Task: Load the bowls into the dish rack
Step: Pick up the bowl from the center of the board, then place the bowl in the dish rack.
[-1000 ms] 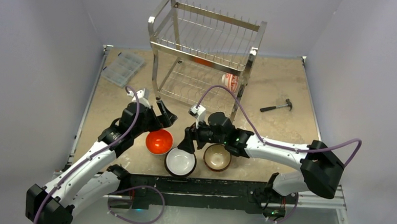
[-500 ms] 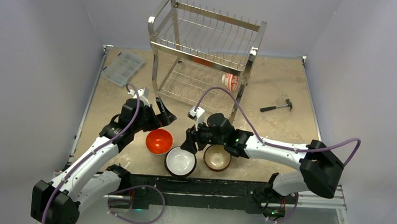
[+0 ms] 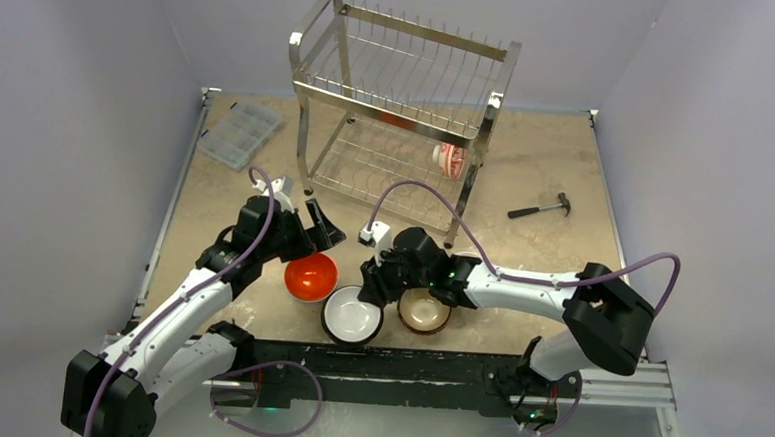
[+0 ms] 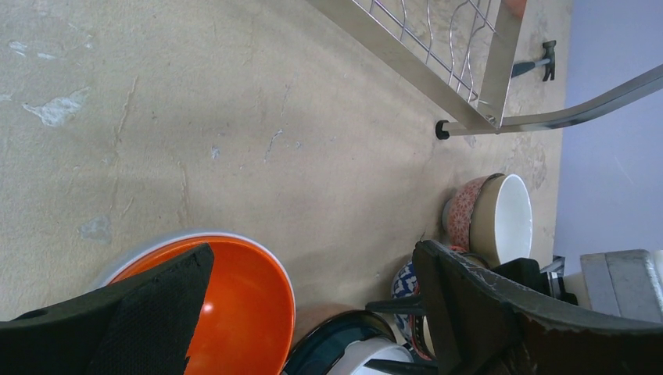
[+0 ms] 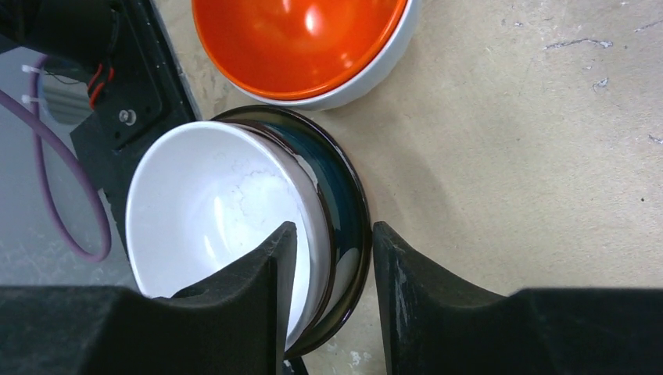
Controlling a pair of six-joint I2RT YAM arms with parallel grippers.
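A fixed camera looks down from behind the table's (image 3: 542,257) near edge; 2 close wrist cameras face its surface, sharing the orange bowl (image 3: 311,276).

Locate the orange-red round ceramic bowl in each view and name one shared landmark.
Top external: orange-red bowl left of centre, toward the near edge.
Left wrist: the bowl at the bottom edge, left of middle.
Right wrist: the bowl at the top edge.
Shared landmark: dark-rimmed, white-inside bowl beside it.
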